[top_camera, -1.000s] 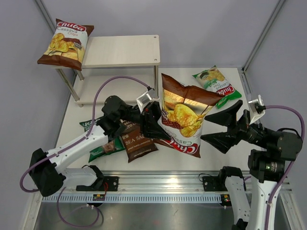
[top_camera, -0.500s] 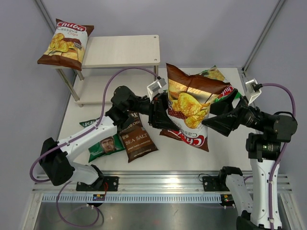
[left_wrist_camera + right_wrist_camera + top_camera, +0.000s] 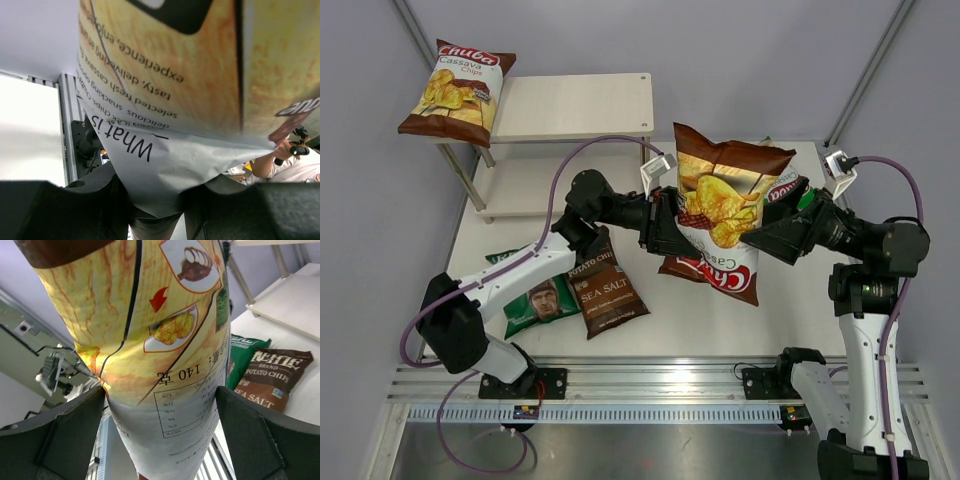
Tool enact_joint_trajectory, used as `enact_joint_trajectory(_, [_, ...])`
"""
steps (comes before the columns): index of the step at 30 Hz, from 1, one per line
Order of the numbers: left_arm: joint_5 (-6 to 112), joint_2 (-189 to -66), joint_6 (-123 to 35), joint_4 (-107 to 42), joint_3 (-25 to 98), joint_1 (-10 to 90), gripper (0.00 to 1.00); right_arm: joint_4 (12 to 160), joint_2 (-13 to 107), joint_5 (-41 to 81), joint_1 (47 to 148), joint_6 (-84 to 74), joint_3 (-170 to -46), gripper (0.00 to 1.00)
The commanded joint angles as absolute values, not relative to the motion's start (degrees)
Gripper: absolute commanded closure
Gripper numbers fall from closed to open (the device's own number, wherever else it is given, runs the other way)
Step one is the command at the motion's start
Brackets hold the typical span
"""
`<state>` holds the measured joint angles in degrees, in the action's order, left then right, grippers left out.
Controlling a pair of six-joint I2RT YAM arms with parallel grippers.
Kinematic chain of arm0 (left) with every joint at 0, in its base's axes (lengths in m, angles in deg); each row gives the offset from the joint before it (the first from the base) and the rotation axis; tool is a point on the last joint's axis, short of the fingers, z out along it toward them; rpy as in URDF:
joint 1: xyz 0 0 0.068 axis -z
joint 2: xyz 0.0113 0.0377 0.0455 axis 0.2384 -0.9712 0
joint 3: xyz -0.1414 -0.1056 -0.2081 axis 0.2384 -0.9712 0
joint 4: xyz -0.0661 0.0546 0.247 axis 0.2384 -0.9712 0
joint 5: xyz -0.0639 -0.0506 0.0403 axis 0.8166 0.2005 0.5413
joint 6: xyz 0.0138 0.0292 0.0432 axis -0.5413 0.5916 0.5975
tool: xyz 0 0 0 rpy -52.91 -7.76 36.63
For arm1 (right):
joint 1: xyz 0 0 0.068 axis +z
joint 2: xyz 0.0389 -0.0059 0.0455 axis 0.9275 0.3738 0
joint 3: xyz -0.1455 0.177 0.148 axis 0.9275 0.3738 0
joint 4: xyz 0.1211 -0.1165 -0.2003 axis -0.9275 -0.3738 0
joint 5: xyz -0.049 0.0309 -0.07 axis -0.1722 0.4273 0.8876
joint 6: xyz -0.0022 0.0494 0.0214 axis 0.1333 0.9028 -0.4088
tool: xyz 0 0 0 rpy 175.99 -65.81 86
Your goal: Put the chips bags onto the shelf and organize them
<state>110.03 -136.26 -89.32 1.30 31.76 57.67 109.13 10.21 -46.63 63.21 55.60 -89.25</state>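
- The left gripper (image 3: 159,186) is pinched down on the body of the brown Chuba Cassava bag (image 3: 725,205). You can see the white part squeezed between the fingers in the left wrist view.
- That bag is up in the air over the middle of the desk (image 3: 670,315), upside down and tipped a bit. It's not touching the desk, and it's off to the right of the shelf (image 3: 575,105).
- The right gripper (image 3: 160,388) is spread as wide as it goes, with 1 finger on each side of the same bag. The bag pretty much fills the gap. I honestly can't tell if the pads are pressing on it or just sitting next to it.
- The other brown Chuba bag (image 3: 458,88) is already on the shelf's top board. It's at the far left end, tilted and hanging over the left edge.
- The Kettle Sea Salt bag (image 3: 605,290) is flat on the desk, front-left, just under the left arm.
- The dark green face bag (image 3: 545,300) is right next to it on the left, touching or slightly tucked under it.
- The top end of that face bag (image 3: 502,260) pokes out behind the left arm.
- Another green Chuba bag (image 3: 786,188) lies on the desk on the right. It's mostly hidden behind the lifted bag and the right gripper.
- The shelf's lower board is only partly visible from the top camera.
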Motion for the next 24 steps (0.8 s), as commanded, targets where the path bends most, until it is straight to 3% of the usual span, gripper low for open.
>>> enact_joint_trajectory(1, [107.9, -136.9, -86.7, -5.3, 35.5, 57.2, 0.91, 100.8, 11.1, -41.7, 63.9, 45.8, -92.8, 0.01])
enact_joint_trajectory(5, [108.5, -136.3, -86.6, -6.3, 36.4, 56.7, 0.86, 98.1, 11.5, -40.1, 63.9, 44.0, -92.4, 0.36])
enact_joint_trajectory(6, [108.5, -136.1, -86.8, -6.3, 36.5, 56.5, 0.83, 98.5, 11.5, -39.4, 63.9, 44.0, -92.1, 0.52])
enact_joint_trajectory(9, [108.2, -134.9, -88.3, -3.9, 35.4, 55.5, 0.63, 102.6, 11.2, -37.7, 64.0, 46.2, -90.5, 0.67])
enact_joint_trajectory(11, [107.7, -134.3, -89.2, -2.4, 34.7, 54.9, 0.47, 108.8, 10.9, -36.1, 63.9, 50.4, -88.4, 0.73])
enact_joint_trajectory(12, [107.2, -133.3, -89.1, -1.6, 33.9, 54.8, 0.28, 110.6, 10.8, -34.3, 63.9, 51.6, -87.7, 0.75])
enact_joint_trajectory(15, [103.6, -130.9, -86.8, -2.0, 32.4, 53.9, 0.01, 118.8, 11.2, -29.9, 63.9, 57.8, -84.5, 0.81])
enact_joint_trajectory(20, [87.9, -121.4, -80.3, -3.3, 24.8, 53.3, 0.01, 133.8, 11.5, -21.8, 63.9, 66.0, -79.1, 0.82])
enact_joint_trajectory(24, [76.5, -115.8, -82.9, 7.2, 16.8, 53.3, 0.01, 145.9, 12.5, -17.2, 63.9, 70.9, -76.4, 0.82])
